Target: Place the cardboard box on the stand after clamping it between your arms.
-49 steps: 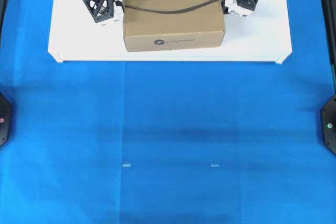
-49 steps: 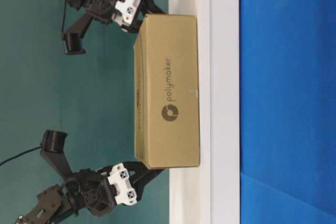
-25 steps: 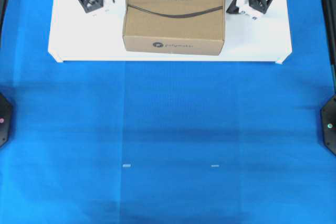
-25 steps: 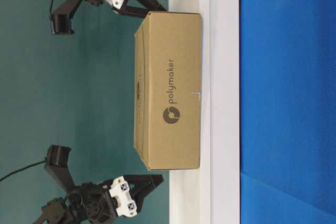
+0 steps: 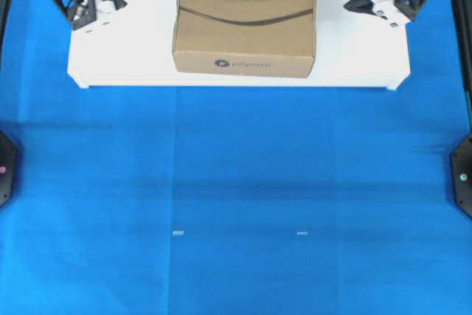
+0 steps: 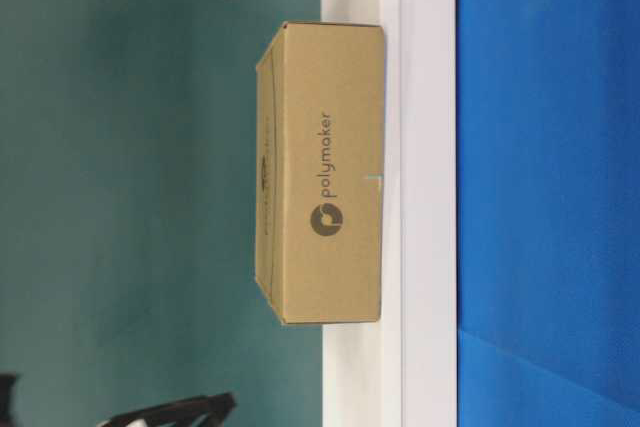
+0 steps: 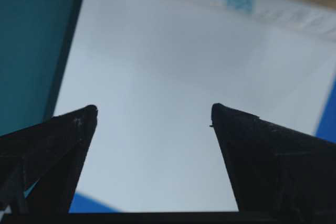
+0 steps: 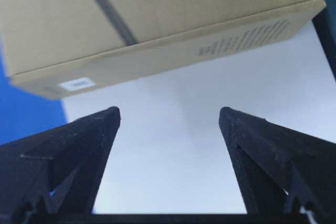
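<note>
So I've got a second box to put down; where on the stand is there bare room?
The stand has two bare white patches, one on each side of the box. The left gripper hangs over the outer end of one, the right gripper over the other. In front of the box only a thin strip is left. The blue mat below is bare.

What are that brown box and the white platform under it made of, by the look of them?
The cardboard box looks like plain matte brown cardboard: dull surface, folded edges, dark "polymaker" print. The stand is smooth and white with a faint sheen in the wrist views; it may be painted board or plastic, I cannot tell which.
</note>
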Controlling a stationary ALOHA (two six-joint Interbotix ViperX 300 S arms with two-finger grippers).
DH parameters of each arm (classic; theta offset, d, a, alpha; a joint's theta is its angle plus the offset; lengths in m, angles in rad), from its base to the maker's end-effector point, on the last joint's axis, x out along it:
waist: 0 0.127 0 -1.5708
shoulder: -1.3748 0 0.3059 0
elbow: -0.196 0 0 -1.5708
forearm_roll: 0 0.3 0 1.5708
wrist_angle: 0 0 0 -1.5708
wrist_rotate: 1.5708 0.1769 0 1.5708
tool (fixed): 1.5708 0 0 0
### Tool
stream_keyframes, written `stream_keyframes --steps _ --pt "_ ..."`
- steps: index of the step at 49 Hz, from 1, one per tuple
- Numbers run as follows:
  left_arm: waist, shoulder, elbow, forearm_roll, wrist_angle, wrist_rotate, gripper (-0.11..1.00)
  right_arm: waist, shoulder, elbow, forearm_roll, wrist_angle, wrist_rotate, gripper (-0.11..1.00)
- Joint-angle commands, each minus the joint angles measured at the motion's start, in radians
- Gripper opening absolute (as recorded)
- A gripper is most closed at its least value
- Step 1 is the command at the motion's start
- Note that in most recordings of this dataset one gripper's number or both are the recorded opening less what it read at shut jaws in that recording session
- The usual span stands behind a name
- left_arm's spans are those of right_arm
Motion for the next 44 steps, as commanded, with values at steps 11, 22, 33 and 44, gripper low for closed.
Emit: stream_keyframes --steps 11,22,33,44 --pt "-0.252 -0.104 0.051 -0.003 -0.184 -0.135 0.85 0.1 -0.196 0.124 0.19 -0.153 0.021 0.99" --pt "-0.345 -0.17 0.107 -0.002 -0.279 -0.314 0.85 0.192 -0.342 0.219 0.21 -0.252 0.035 0.99" --pt "-0.365 -0.318 0.189 -0.003 -0.351 -0.367 0.85 0.242 -0.48 0.268 0.212 -0.305 0.129 0.99" --pt "-0.383 -0.449 0.275 -0.003 -0.367 -0.465 0.85 0.275 -0.638 0.38 0.212 -0.377 0.201 0.99"
